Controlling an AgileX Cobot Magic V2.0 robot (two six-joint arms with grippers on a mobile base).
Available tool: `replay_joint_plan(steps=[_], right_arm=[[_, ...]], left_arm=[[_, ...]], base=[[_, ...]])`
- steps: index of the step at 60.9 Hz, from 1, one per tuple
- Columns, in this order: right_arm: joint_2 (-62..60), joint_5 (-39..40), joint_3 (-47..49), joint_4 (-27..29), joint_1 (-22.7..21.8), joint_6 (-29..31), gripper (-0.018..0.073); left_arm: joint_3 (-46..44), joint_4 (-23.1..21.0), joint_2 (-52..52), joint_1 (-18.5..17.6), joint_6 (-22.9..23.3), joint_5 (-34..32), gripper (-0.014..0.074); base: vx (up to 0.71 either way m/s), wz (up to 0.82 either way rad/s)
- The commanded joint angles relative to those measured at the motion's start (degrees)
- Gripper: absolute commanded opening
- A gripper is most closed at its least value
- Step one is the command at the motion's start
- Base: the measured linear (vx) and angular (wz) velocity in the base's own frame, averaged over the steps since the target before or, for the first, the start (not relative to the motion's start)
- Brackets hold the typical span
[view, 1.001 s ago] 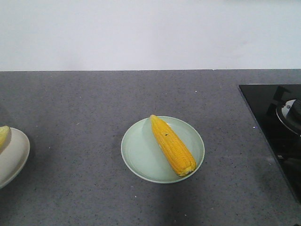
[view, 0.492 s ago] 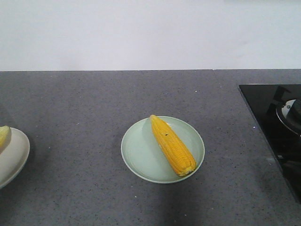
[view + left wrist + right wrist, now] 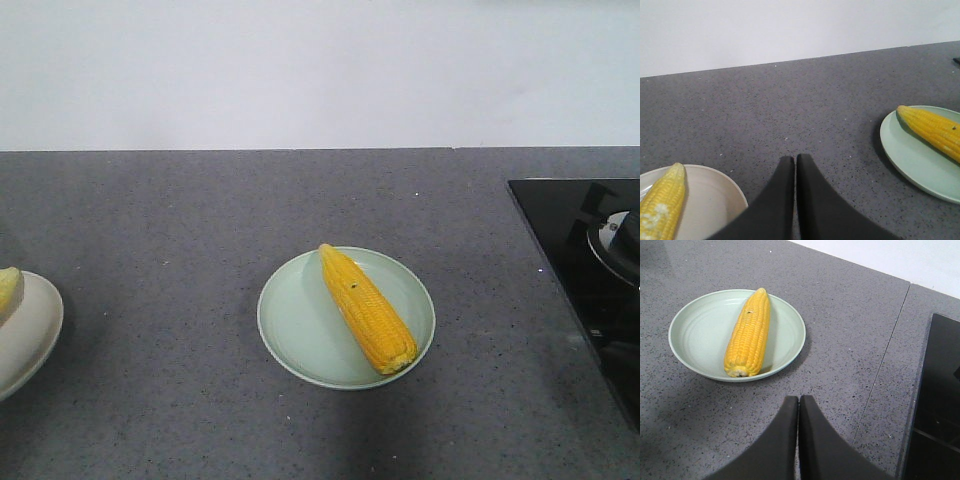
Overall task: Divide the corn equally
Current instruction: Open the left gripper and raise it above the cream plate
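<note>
- The grey speckled countertop (image 3: 180,220) fills every view, running back to a pale wall (image 3: 320,70).
- A black glass cooktop (image 3: 585,280) occupies the counter's right edge; the front view shows a burner on it, whereas the right wrist view catches only its dark corner and the left wrist view barely a sliver.
- The pale green plate (image 3: 300,330) sits mid-counter, holding one cob of corn (image 3: 367,308) laid diagonally, pointed tip toward the wall, blunt end near the plate's front rim (a small dark speck marks its upper part).
- The cream plate (image 3: 30,335) is cut off at the left edge in the front view, with only a yellow tip showing; the left wrist view reveals more, a second cob (image 3: 662,202) lying on it with whitish patches near the bottom edge.
- The left gripper (image 3: 795,165) appears only in its own wrist view, dark fingers pressed together, holding nothing, between the two plates.
- The right gripper (image 3: 798,405) likewise has its fingers closed and empty, off to the right of the green plate.
</note>
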State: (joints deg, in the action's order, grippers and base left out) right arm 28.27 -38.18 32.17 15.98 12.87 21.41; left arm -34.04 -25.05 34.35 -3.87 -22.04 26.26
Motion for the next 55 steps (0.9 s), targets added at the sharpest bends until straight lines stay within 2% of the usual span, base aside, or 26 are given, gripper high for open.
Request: replay_joint_plan(steps=[1, 16, 21, 26, 42, 55], right_arm=[[0.1, 3.5, 1.5, 0.4, -0.3, 0.1, -0.0004], [0.1, 3.5, 1.5, 0.4, -0.3, 0.1, -0.0004], [0.1, 3.5, 1.5, 0.4, -0.3, 0.1, -0.0004], [0.1, 3.5, 1.5, 0.4, -0.3, 0.1, -0.0004], [0.1, 3.5, 1.5, 0.4, -0.3, 0.1, -0.0004], [0.1, 3.5, 1.5, 0.4, -0.3, 0.1, -0.0004]], left_arm=[[-1.5, -1.3, 0.0, -0.4, 0.0, -4.1, -0.0008], [0.7, -1.3, 0.0, -0.4, -0.6, -5.4, -0.0008], [3.5, -0.7, -0.3, -0.4, -1.3, -7.5, -0.0008], [7.9, 0.2, -2.2, -0.4, -1.5, -12.3, -0.0008], [24.3, 2.5, -17.2, -0.4, -1.5, -27.5, -0.0008], [34.5, 3.7, -30.1, -0.4, -1.4, -31.6, -0.0008]], base=[[0.00, 0.00], [0.00, 0.00], [0.00, 0.00], [0.00, 0.00], [0.00, 0.00], [0.00, 0.00]])
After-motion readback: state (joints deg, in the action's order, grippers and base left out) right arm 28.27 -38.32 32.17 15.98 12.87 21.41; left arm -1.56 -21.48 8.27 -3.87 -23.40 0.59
